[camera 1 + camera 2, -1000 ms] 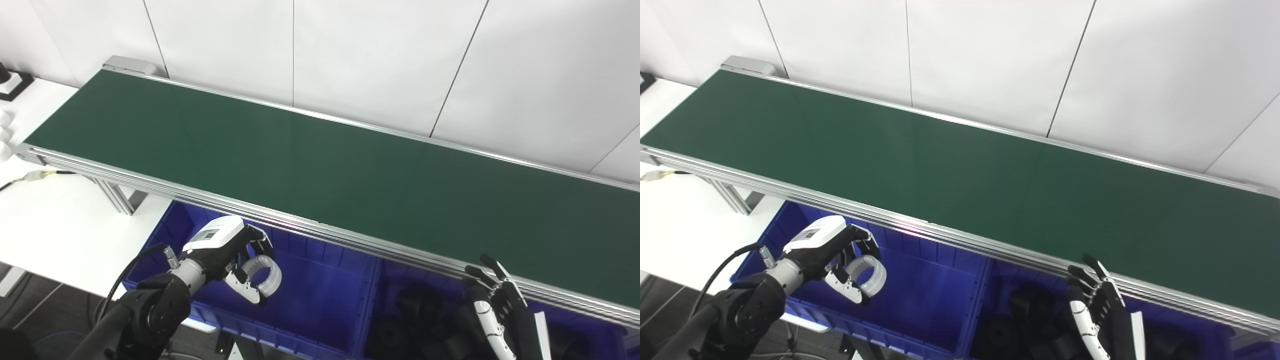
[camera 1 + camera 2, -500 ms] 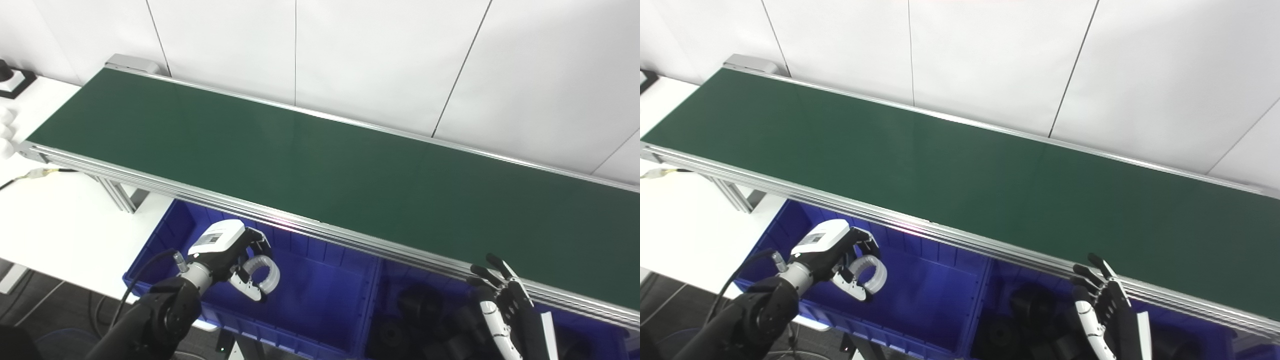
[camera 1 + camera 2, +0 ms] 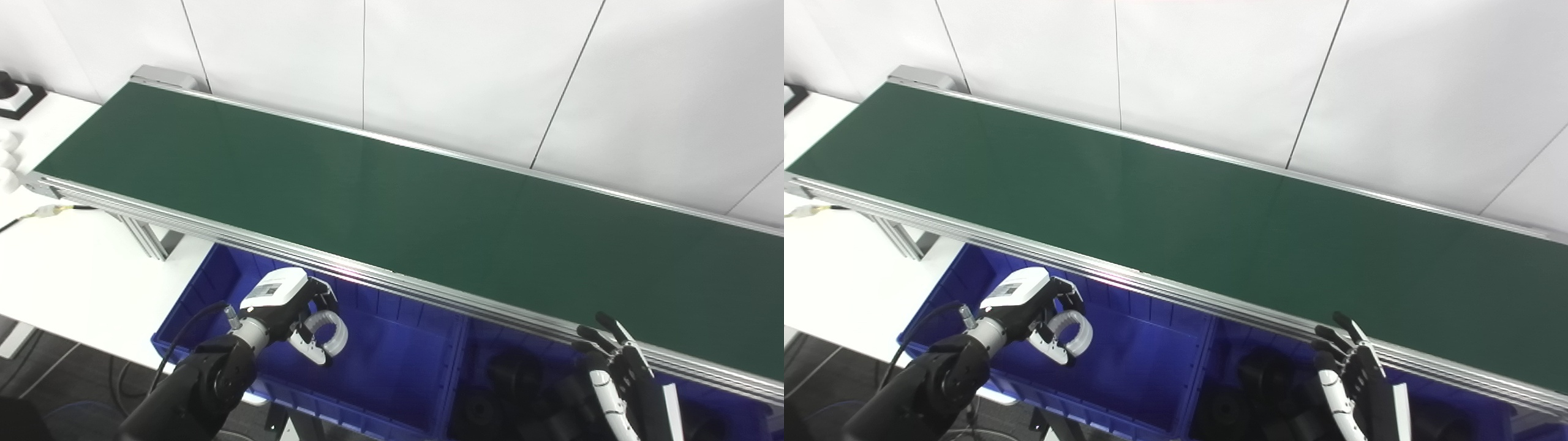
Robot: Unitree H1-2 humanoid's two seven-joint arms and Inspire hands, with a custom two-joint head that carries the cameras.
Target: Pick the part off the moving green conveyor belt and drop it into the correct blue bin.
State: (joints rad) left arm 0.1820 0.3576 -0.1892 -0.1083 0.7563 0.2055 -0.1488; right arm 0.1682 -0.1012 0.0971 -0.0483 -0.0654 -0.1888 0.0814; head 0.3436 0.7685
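Note:
The green conveyor belt runs from upper left to lower right and carries no part. My left hand is shut on a white ring-shaped part and holds it above the left blue bin, in front of the belt's near rail. It also shows in the right eye view with the ring. My right hand is open and empty, fingers spread, below the belt's near rail over the right blue bin.
The right bin holds several black round parts. A white table stands at the left under the belt's end, with a cable and small white objects at its far left. A white wall backs the belt.
My left hand with the white ring has shifted slightly right and lower over the left bin. The camera has shifted a little. My right hand is nearly unchanged.

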